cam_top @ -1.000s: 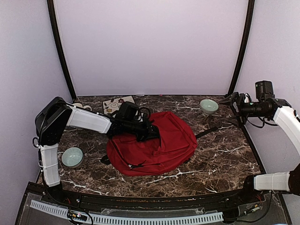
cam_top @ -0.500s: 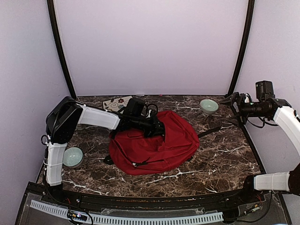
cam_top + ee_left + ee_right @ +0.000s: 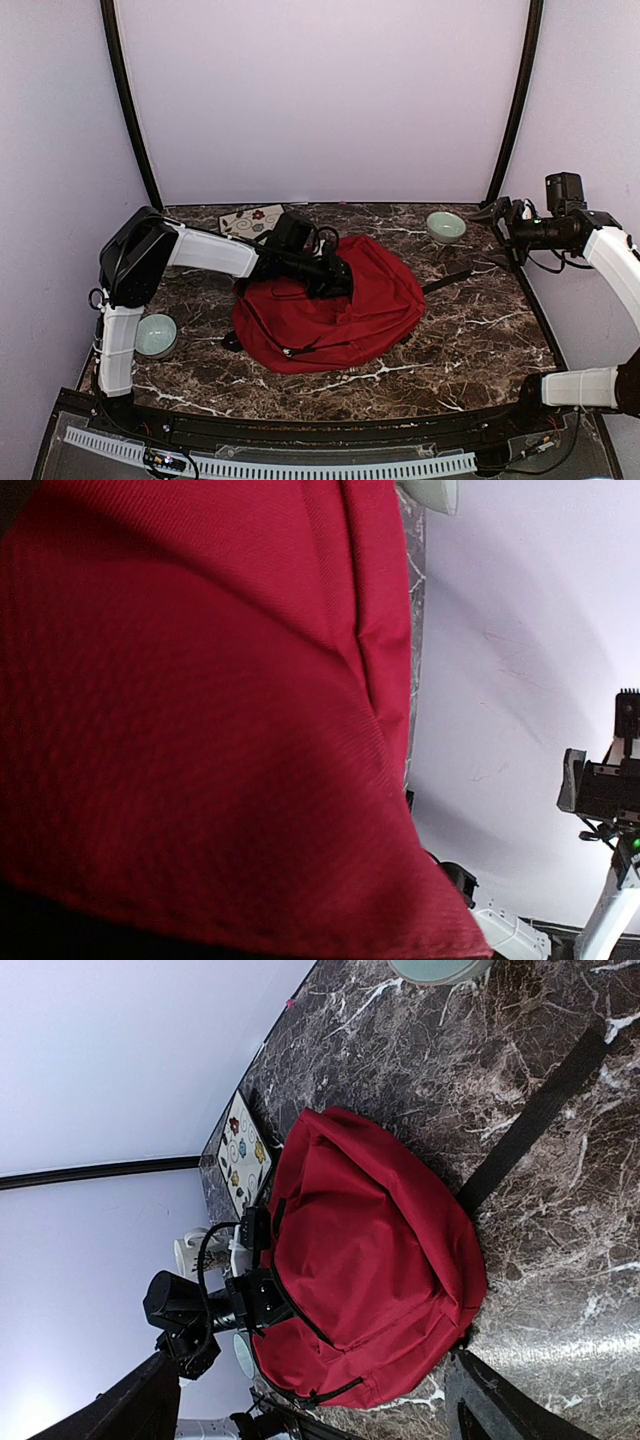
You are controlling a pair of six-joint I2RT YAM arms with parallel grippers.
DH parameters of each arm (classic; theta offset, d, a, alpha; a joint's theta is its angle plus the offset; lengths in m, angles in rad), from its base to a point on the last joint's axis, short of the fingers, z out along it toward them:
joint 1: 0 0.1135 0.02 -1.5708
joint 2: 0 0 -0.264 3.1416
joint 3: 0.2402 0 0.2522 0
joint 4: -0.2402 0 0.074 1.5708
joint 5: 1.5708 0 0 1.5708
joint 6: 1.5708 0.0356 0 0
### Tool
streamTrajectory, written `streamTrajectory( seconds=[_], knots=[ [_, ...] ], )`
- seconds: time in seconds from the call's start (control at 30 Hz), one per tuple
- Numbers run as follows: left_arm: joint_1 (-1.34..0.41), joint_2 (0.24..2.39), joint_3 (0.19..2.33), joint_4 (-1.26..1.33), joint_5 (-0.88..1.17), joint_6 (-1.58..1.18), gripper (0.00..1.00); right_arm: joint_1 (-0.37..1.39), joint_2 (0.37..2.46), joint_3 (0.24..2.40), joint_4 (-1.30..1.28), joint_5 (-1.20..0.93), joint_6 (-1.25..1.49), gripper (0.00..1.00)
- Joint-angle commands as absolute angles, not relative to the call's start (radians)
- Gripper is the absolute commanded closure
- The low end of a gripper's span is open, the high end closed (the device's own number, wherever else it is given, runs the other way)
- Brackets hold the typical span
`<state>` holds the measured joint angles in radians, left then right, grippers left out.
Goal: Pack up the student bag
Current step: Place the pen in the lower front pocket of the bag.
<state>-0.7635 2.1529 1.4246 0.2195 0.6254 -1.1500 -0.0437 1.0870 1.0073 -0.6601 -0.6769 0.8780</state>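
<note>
though limp, rumpled dark-red student bag [image 3: 340, 310]; left jaws unclear, right jaws apart

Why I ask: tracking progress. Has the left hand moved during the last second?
Yes. The left hand shifted right, toward the far bowl, over the student bag.

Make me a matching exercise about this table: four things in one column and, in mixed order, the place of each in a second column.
Things:
1 student bag
2 patterned card
3 black strap
4 left gripper

Places:
a by the back wall, on the left
b at the bag's far-left part
c middle of the table
d stretched out to the right of the bag

Pairs: 1-c, 2-a, 3-d, 4-b
</note>
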Motion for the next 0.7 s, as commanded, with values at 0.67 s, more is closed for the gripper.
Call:
streamTrajectory(
  seconds=[0.67],
  knots=[
    [-0.79,1.709,1.202,-0.127,0.389,-0.935,0.32,-0.048,1.028,0.899,-0.588,-0.665,0.915,0.08]
  ],
)
